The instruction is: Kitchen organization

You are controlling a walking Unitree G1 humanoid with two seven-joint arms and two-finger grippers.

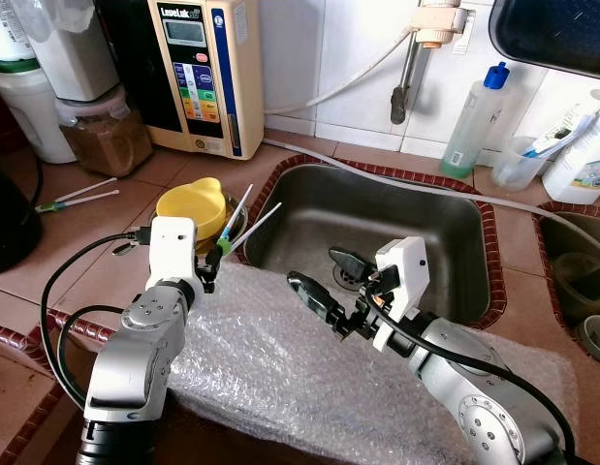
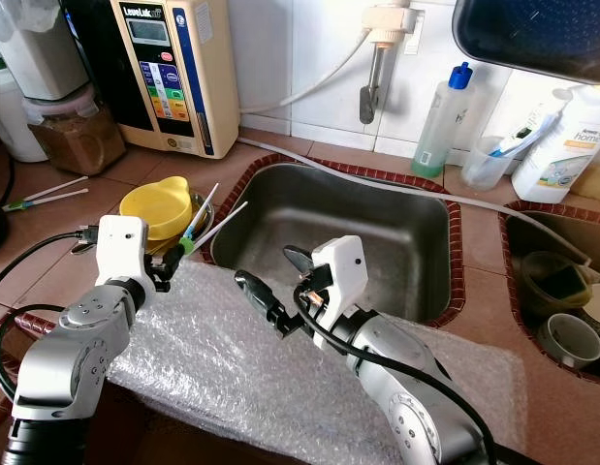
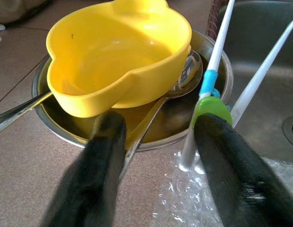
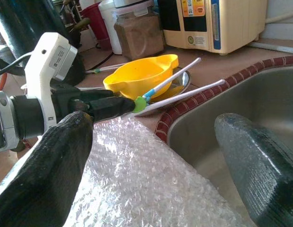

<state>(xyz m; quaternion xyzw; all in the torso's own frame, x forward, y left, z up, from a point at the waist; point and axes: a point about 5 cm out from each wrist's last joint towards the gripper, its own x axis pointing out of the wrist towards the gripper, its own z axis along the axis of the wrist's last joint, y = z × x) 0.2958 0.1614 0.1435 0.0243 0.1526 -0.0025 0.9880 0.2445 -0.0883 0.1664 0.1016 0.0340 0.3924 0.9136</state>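
Note:
A pair of white training chopsticks (image 1: 243,218) joined by a green and blue clip (image 3: 210,101) leans up beside a yellow bowl (image 1: 188,201). The bowl sits in a steel bowl (image 3: 217,94) with a spoon (image 3: 184,75) on the counter left of the sink (image 1: 426,223). My left gripper (image 3: 155,127) is open at the near side of the bowls, and the clip touches the inner side of one finger (image 3: 226,156). My right gripper (image 1: 324,281) is open and holds nothing, above the sink's near edge over a sheet of bubble wrap (image 1: 280,368).
A second pair of chopsticks (image 1: 81,197) lies on the tiles at the left. A water machine (image 1: 203,73), a jar (image 1: 106,136) and bottles (image 1: 474,116) line the back wall. The tap (image 1: 406,77) hangs over the sink. Cups sit in another basin (image 1: 571,271) at right.

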